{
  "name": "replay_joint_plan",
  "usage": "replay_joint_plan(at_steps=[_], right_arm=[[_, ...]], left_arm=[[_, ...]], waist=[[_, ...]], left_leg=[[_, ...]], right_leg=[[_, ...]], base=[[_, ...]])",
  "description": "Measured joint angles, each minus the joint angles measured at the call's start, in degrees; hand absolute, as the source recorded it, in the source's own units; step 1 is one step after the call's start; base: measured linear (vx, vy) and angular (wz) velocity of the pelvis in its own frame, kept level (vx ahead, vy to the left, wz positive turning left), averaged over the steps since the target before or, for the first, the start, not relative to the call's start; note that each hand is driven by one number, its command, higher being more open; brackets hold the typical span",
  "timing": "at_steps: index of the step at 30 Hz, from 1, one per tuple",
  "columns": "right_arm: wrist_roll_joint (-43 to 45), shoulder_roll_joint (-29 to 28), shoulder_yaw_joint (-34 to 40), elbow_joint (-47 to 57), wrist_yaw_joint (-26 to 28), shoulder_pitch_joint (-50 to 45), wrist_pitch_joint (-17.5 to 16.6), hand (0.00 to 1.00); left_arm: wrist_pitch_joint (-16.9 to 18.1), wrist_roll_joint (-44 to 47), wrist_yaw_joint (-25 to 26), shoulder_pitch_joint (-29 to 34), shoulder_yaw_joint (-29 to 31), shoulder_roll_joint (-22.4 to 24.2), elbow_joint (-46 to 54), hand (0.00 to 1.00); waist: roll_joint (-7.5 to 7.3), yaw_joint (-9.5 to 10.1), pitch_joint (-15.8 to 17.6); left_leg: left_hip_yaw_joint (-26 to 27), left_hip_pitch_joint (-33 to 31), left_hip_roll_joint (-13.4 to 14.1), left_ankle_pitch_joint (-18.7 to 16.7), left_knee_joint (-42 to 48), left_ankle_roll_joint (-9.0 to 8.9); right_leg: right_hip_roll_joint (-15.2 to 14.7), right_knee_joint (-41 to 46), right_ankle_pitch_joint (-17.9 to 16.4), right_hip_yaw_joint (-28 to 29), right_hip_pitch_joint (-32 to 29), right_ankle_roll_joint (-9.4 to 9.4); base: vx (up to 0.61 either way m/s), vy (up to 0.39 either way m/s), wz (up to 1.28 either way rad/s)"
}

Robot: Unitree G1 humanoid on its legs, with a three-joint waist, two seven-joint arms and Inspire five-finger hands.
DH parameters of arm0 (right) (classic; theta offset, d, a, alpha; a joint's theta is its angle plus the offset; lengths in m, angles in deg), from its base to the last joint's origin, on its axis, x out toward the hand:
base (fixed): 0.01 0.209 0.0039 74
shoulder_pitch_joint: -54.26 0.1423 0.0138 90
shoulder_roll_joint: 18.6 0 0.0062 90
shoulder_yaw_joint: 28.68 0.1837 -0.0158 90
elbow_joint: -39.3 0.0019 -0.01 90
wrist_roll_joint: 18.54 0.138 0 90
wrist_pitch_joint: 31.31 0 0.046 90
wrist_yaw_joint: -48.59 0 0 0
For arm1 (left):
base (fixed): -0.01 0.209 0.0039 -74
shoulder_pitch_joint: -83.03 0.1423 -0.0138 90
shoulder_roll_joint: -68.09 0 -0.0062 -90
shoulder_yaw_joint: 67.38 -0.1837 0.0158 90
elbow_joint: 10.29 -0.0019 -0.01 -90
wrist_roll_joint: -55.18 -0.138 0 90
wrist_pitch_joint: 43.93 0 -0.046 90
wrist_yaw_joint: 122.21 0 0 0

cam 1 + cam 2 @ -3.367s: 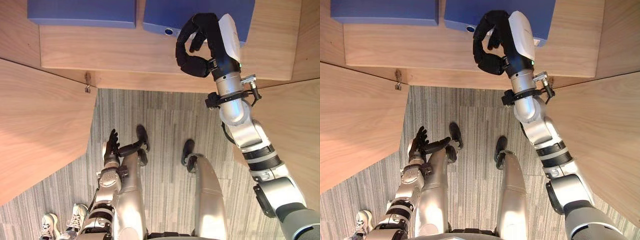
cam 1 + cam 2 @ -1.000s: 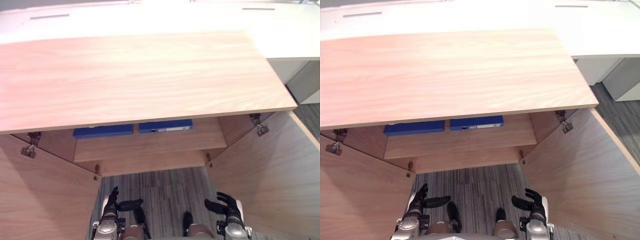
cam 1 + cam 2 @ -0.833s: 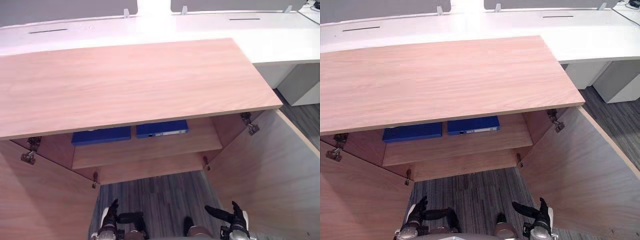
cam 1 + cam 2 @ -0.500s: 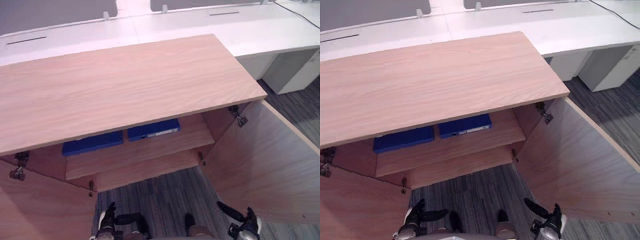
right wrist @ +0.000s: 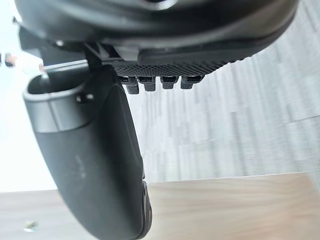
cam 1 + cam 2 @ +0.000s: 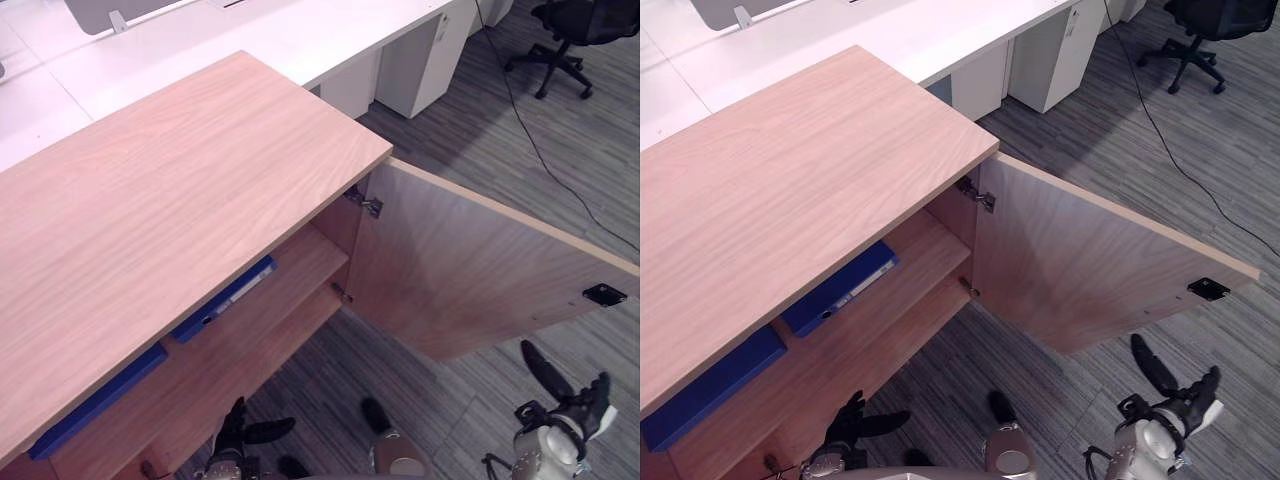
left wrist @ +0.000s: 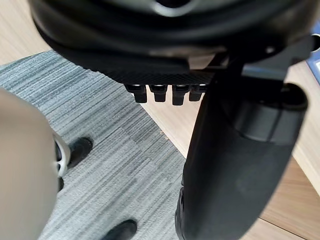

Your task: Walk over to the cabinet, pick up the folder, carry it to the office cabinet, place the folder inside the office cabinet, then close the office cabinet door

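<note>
**Inspector:** Location of the blue folder (image 6: 840,288)?

**Assistant:** Flat on the shelf (image 6: 925,270) inside the office cabinet (image 6: 180,190), long axis along the shelf front. A second blue folder (image 6: 702,388) lies beside it, to the left. Neither hand holds anything.

**Inspector:** State of the hands?

**Assistant:** Right hand (image 6: 572,405) is low over the carpet, fingers slightly curled and side by side. Left hand (image 6: 238,432) is low before the shelves, fingers relaxed, thumb out.

**Inspector:** What remains?

**Assistant:** In my judgement, closing the right door (image 6: 470,270). It stands wide open, with the hinge (image 6: 366,203) at the cabinet and a black catch (image 6: 604,294) near its free edge. The right hand is just beyond that free edge and plainly the nearer. The left hand is well apart from it.

**Inspector:** Differences between views?

**Assistant:** The right eye view shows the folders' broad faces (the left eye view gives thin blue edges under the top). The right wrist view shows wood panel and carpet past the thumb.
</note>
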Motion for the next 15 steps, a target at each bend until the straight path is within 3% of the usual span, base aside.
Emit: replay_joint_plan(at_steps=[4, 7, 15], right_arm=[[1.9, 9.0, -0.4, -2.6, 1.8, 5.1, -2.1, 1.0], [4.1, 12.8, -2.3, -6.3, 3.9, 7.1, -2.3, 1.0], [5.8, 15.3, -6.1, -7.9, 6.6, 7.0, -2.3, 1.0]], left_arm=[[0.0, 0.2, -0.1, 1.0, -1.5, -0.3, -0.4, 1.0], [0.2, 0.0, -0.4, 1.0, -3.2, -1.7, -0.6, 1.0], [1.6, -1.2, -1.9, 0.9, -7.2, -2.6, -1.7, 1.0]], waist=[[2.72, -0.01, 1.5], [2.75, -0.01, 1.5], [2.71, -1.56, 1.6]], left_leg=[[-2.1, -1.2, -0.8, 0.1, 0.4, 0.15], [-3.1, -2.4, -1.1, 0.6, 0.3, 0.5], [-6.3, -2.6, -1.8, 1.7, -0.9, 0.8]], right_leg=[[-1.1, -0.2, -0.1, -2.1, -0.4, 0.03], [-1.4, -1.0, -0.1, -3.2, -1.3, 0.08], [-1.5, -2.0, 0.3, -4.5, -1.2, 0.4]], base=[[-0.06, -0.04, 0.17], [-0.06, -0.062, 0.01], [-0.04, -0.049, 0.04]])
